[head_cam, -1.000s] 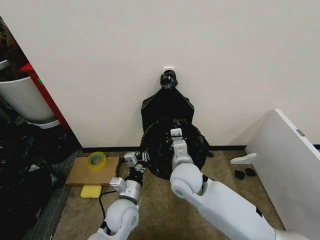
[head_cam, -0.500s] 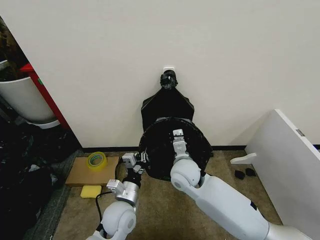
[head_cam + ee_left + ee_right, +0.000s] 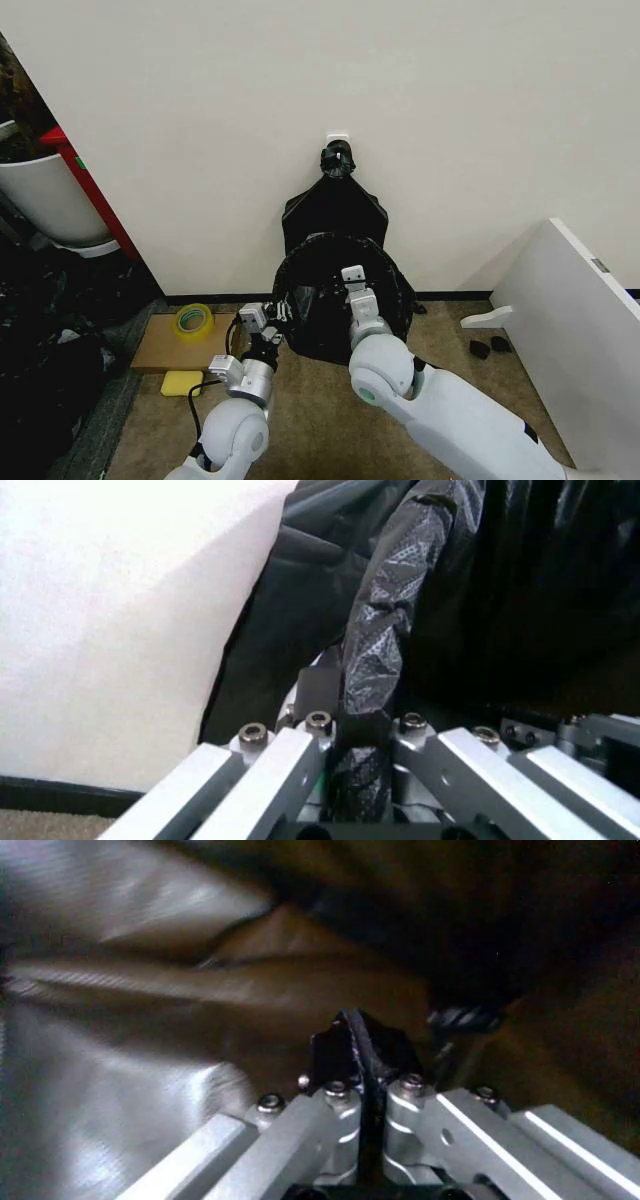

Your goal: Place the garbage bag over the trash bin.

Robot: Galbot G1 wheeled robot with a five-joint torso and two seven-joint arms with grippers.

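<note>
Garbage bag (image 3: pixel 318 300) hangs stretched before the wall, your left pincer (image 3: pixel 268 328) clamped on its rolled edge, your right pincer (image 3: pixel 353 283) pinching a fold.

I am finding no readable text, label, brand, number or sign anywhere in my feeds. I am checking the garbage bag (image 3: pixel 335 300), the yellow tape roll (image 3: pixel 194 320) and the cardboard sheet (image 3: pixel 185 342) under it from the head camera, and none of them is showing lettering. Both wrist cameras are giving me bare black plastic and plain metal, without markings.
</note>
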